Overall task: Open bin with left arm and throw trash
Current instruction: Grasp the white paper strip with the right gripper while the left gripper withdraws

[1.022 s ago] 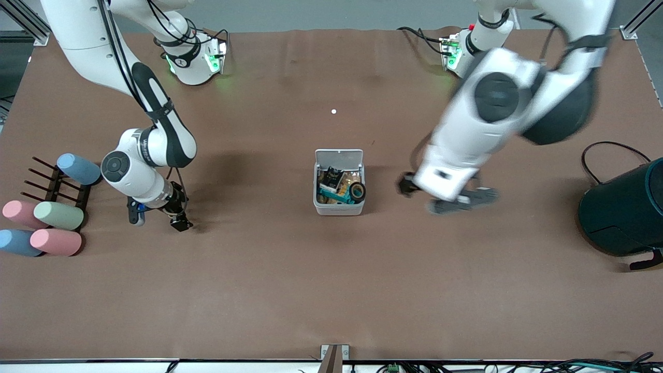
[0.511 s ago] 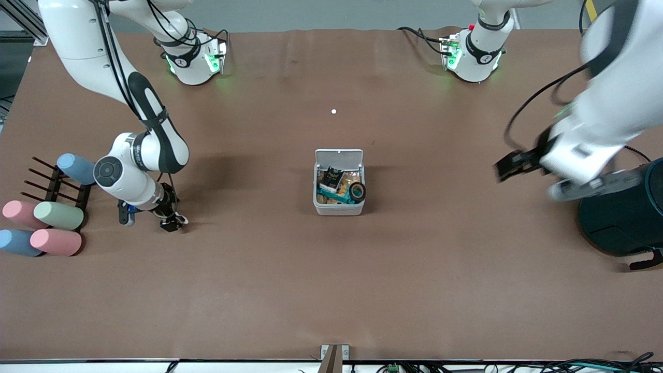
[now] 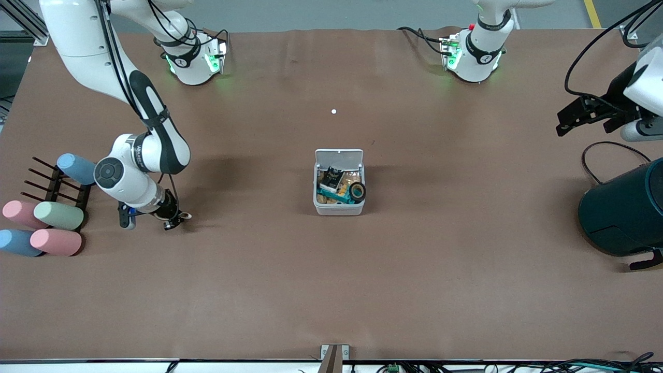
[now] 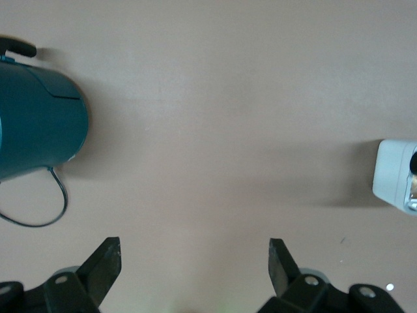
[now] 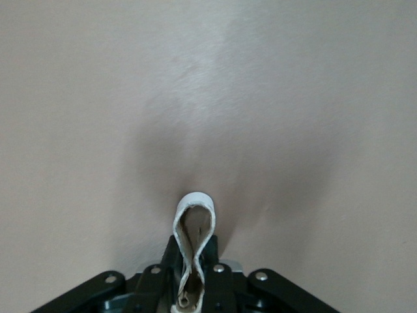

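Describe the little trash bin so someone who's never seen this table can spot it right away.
Look at the left arm's end of the brown table. The bin is a dark teal round container. The white-grey box in the middle is much smaller and square.

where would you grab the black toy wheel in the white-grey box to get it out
Take the black toy wheel across the outside of its tyre, coming straight down from above. It leans against a wall of the open box, at the corner toward the left arm's end, so a sideways approach looks blocked.
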